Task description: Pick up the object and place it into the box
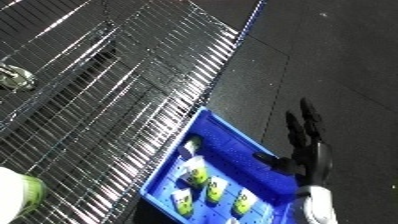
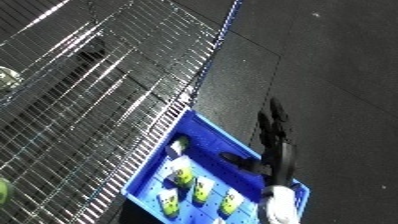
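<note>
Left eye: blue bin (image 1: 233,135) on dark floor (image 1: 338,60), just beside wire rack (image 1: 107,75) edge; several yellow-green/white objects (image 1: 197,175) lie inside bin. Right robot hand (image 1: 306,145) over bin's right rim, fingers straight, holding nothing.
Right eye: same layout; left robot hand not seen.

Scene dim overall; dark floor (image 1: 338,60) nearly featureless. Strong glare streaks along the wire shelf (image 1: 107,85), brightest on its right edge, so the light is probably overhead. Blue bin (image 1: 233,145) is vivid but soft. Black hand (image 1: 306,145) smeared, low contrast. Frame tilted, generally blurred.
</note>
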`<state>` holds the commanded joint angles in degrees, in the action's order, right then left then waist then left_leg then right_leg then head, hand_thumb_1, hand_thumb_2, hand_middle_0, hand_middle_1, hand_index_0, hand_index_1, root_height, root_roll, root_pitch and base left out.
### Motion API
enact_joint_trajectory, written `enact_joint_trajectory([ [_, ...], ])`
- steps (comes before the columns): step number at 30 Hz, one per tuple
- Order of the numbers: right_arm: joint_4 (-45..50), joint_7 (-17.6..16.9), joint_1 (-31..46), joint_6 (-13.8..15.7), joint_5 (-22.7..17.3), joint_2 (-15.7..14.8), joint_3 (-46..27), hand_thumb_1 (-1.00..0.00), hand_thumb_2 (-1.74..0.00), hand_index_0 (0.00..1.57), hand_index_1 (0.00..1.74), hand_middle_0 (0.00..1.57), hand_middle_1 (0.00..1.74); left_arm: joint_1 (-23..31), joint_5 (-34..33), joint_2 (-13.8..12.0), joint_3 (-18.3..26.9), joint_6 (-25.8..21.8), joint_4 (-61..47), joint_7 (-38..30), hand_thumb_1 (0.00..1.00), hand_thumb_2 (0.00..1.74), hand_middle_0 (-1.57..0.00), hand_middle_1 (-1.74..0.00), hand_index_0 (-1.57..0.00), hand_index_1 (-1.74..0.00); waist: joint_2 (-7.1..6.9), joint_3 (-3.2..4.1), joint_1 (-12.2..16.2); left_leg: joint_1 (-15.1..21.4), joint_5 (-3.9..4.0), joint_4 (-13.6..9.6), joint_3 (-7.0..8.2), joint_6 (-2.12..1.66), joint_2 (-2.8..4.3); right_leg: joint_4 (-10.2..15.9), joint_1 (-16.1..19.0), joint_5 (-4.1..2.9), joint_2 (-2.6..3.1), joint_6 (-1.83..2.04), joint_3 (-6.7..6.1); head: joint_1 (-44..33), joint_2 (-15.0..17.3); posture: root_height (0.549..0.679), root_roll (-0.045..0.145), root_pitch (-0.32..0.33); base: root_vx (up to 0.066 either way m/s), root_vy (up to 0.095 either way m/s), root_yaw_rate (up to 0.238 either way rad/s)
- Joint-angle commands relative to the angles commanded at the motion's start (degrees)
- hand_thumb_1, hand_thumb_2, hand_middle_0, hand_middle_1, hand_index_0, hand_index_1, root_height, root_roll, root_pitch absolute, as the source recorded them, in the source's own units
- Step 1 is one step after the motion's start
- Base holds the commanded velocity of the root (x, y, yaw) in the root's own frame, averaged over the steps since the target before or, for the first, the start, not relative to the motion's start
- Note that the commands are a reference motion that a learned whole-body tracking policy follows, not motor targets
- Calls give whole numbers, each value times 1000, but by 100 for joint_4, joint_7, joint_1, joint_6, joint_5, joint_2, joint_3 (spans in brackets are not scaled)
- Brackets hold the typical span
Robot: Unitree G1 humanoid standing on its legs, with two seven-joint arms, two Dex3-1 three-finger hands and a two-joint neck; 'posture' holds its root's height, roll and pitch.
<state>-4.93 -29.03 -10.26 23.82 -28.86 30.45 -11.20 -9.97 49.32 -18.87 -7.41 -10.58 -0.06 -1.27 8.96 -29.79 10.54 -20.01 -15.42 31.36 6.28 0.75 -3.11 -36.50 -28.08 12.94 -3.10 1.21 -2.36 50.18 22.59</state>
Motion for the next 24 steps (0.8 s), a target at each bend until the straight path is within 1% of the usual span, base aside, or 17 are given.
enact_joint_trajectory([
  [3,89,46,-22,4,76,-14,36,0,0,0,0,0,0,-3,5,2,0,7,-20,-19,1000,1740,-1570,-1740,-1570,-1740,-8,0,-20,-18,26,-2,-19,-11,1,-17,-4,9,3,-11,15,-51,26,654,104,89,-4,-8,21],
  [5,174,149,-36,24,179,-13,70,0,0,0,0,0,0,6,19,0,-3,1,-33,-28,1000,1740,-1570,-1740,-1570,-1740,-19,0,-42,-25,52,13,-33,-24,9,-33,11,22,0,-22,31,-195,91,653,105,86,15,-1,30],
  [8,389,427,-39,63,371,-39,171,0,0,0,0,0,0,39,27,-1,-3,6,-89,-62,1000,1740,-1570,-1740,-1570,-1740,-66,0,-91,-29,89,44,-62,-44,28,-59,49,54,0,-44,60,-629,125,653,105,80,21,-20,67],
  [10,568,624,-63,56,470,-77,269,0,0,0,0,0,0,47,16,-11,5,41,-145,-76,1000,1740,-1570,-1740,-1570,-1740,-116,4,-146,-35,91,51,-94,-47,32,-62,69,66,-1,-53,81,-975,130,653,105,76,3,-58,127],
  [12,750,799,-112,14,530,-117,382,0,0,0,0,0,0,34,-7,-36,14,96,-187,-73,1000,1740,-1570,-1740,-1570,-1740,-176,12,-213,-47,97,48,-137,-47,36,-52,88,66,-8,-55,110,-1246,128,653,103,74,-5,-83,159],
  [15,1013,1085,-244,-114,573,-170,566,0,0,0,0,0,0,-11,-35,-77,24,174,-187,-60,1000,1740,-1570,-1740,-1570,-1740,-278,30,-328,-79,140,63,-217,-59,54,-71,114,84,-23,-62,175,-1972,201,653,100,70,-1,-96,196],
  [18,1238,1373,-449,-338,622,-208,753,0,0,0,0,0,0,-79,-58,-115,42,263,-146,-45,1000,1740,-1570,-1740,-1570,-1740,-382,48,-466,-122,192,85,-312,-75,67,-119,134,110,-39,-76,259,-2681,204,652,95,66,9,-109,205],
  [22,1510,1680,-699,-676,663,-269,1014,0,0,0,0,0,0,-155,-119,-206,100,382,-86,31,1000,1740,-1570,-1740,-1570,-1740,-537,39,-686,-225,260,149,-452,-80,77,-189,153,120,-60,-81,393,-3775,32,651,86,62,14,-139,160],
  [24,1599,1817,-812,-805,655,-314,1150,0,0,0,0,0,0,-188,-157,-264,133,426,-51,83,1000,1740,-1570,-1740,-1570,-1740,-618,25,-806,-291,278,182,-531,-71,77,-232,146,119,-63,-74,461,-4224,-86,650,80,63,6,-164,167],
])
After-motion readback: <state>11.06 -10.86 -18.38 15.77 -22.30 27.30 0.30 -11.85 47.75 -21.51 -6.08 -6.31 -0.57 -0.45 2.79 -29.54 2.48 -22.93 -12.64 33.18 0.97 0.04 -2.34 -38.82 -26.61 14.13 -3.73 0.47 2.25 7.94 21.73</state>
